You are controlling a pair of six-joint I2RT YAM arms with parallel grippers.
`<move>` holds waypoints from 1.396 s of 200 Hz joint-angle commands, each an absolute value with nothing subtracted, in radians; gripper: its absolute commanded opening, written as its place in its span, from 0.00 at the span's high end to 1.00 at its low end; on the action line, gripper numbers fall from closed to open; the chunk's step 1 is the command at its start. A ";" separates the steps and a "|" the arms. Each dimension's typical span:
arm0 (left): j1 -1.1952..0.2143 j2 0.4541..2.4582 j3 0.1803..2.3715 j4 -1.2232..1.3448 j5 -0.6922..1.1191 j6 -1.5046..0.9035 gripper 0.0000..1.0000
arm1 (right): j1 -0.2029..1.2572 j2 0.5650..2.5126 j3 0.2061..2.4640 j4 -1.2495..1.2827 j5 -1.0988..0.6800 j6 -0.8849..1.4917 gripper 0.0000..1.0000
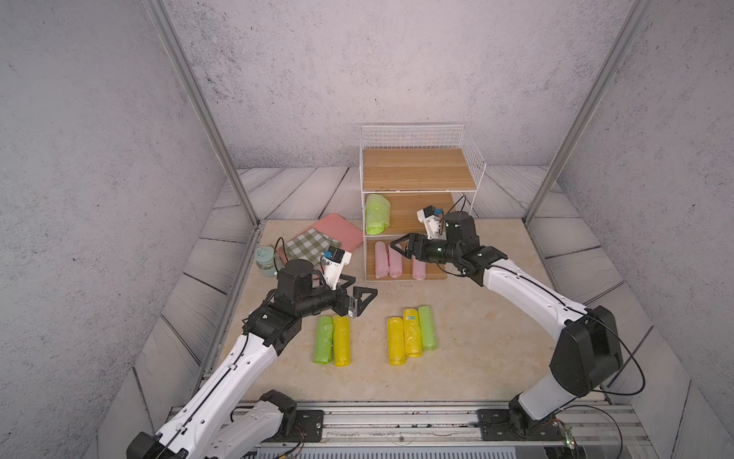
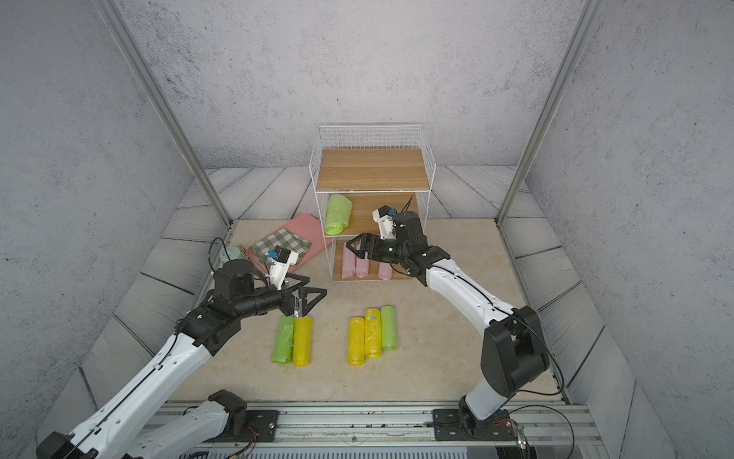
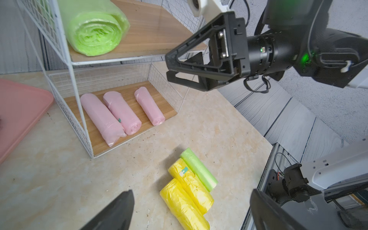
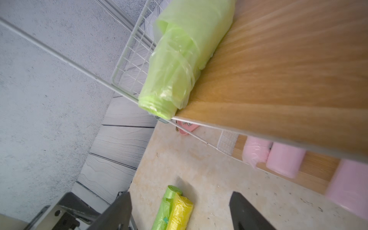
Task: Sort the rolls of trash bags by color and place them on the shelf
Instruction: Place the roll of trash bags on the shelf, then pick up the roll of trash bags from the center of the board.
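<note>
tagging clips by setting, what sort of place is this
Probably a staged robot test cell, not a real room: concrete-look backdrop panels between aluminium posts, and the left arm and right arm mounted on a metal rail.

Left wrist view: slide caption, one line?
Open right hand in front of the shelf: three pink rolls on the bottom tier, one green roll above.

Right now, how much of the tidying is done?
Done: three pink rolls lie on the shelf's bottom board, one green roll on the middle board. In hand: nothing; both the left tool and right tool are open and empty. Left: two green rolls and three yellow rolls on the table.
</note>
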State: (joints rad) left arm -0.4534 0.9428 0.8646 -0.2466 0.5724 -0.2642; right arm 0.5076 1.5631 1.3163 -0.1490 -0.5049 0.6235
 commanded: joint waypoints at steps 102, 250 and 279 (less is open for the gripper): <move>-0.446 0.875 0.861 -0.314 0.631 -0.149 0.03 | 0.506 1.217 1.020 -0.667 -0.212 0.425 0.11; -0.520 0.932 0.776 -0.325 0.613 -0.047 0.03 | 0.546 1.177 0.700 -0.553 -0.286 0.576 0.20; -0.573 0.989 0.790 -0.349 0.581 -0.010 0.03 | 0.551 1.228 0.701 -0.516 -0.307 0.587 0.20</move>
State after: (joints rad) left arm -0.5362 0.9558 0.7799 -0.3157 0.6147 -0.0589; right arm 0.5434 1.1824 0.7059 -0.5594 -0.2810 0.5629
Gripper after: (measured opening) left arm 0.971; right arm 0.803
